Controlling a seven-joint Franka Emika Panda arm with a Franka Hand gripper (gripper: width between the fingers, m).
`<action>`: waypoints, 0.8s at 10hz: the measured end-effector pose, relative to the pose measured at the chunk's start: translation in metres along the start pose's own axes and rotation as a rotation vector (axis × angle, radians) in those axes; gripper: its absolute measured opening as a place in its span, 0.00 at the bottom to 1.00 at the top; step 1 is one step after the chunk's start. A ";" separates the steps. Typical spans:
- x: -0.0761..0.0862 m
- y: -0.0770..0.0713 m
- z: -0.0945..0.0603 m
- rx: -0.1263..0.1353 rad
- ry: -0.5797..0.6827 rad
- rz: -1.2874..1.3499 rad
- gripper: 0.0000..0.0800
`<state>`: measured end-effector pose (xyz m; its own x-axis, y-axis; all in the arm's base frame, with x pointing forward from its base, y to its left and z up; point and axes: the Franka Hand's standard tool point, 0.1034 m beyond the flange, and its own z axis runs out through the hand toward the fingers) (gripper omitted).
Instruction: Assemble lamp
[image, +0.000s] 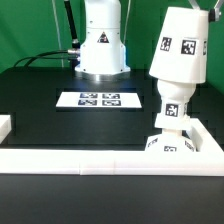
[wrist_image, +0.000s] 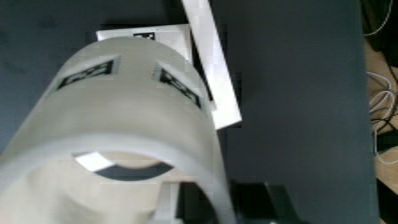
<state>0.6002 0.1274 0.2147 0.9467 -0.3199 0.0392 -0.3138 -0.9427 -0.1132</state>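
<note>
The white cone shade (image: 178, 50) with black tags hangs tilted at the exterior view's right. Its lower end is just over the bulb (image: 172, 108); I cannot tell if they touch. The bulb stands upright on the flat square base (image: 168, 143), which lies in the corner of the white rail. My gripper (image: 205, 10) shows only as grey fingers at the shade's upper end. In the wrist view the shade (wrist_image: 107, 120) fills much of the picture's left half, with its round opening near the jaws. My gripper (wrist_image: 222, 208) is shut on the shade's wall.
The marker board (image: 97, 99) lies flat mid-table on the black surface. The big white robot pedestal (image: 102, 45) stands behind it with cables to its left. A white rail (image: 90, 160) runs along the near edge and up the right side. A white block (image: 5, 126) sits at the left edge.
</note>
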 end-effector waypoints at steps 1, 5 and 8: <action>0.000 0.000 0.000 0.000 0.001 0.000 0.06; 0.002 0.003 0.009 0.005 0.019 -0.021 0.06; 0.006 0.005 0.023 -0.002 0.013 -0.025 0.06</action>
<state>0.6062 0.1231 0.1911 0.9532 -0.2975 0.0549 -0.2903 -0.9506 -0.1104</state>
